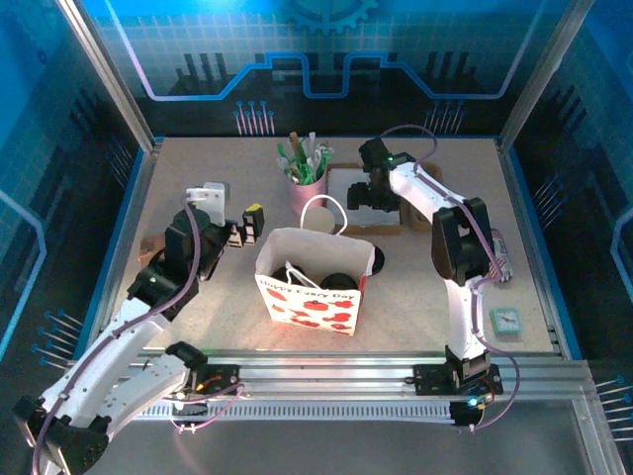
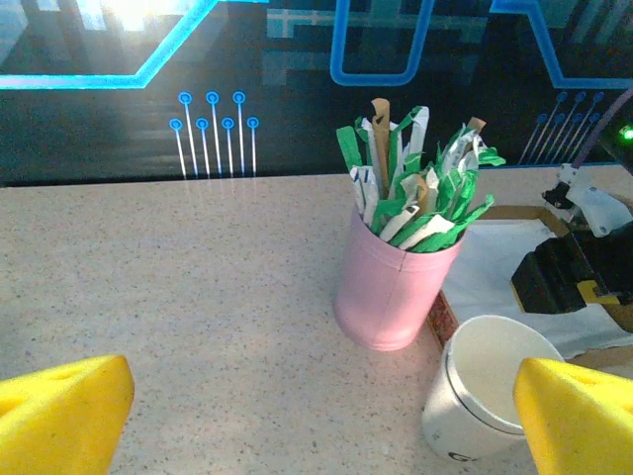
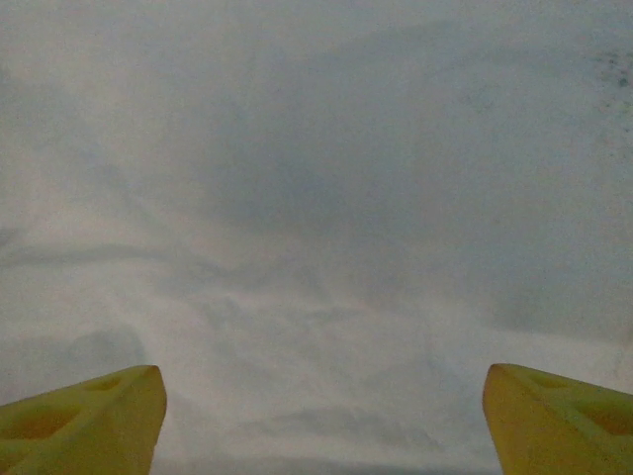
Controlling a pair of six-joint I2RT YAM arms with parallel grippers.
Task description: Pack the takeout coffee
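The speckled beige surface (image 1: pixel 198 178) is enclosed by dark panels lit with blue lines. The takeout coffee (image 2: pixel 485 381), a plain white paper cup, stands upright and uncovered just beside the pink cup (image 2: pixel 396 287) of green-and-white sticks, at the corner of a cardboard tray (image 1: pixel 381 229) lined with white paper (image 3: pixel 316 198). A white gift bag (image 1: pixel 309 292) printed in red is placed nearer the arm bases, open at the top, with dark round items seen inside. The left end effector (image 2: pixel 316 426) is released, its yellow fingers spread wide, and the white cup is seen close to one of them. The right end effector (image 3: pixel 316 416) is positioned over the white paper in the tray, with its fingers likewise parted and not closed on anything.
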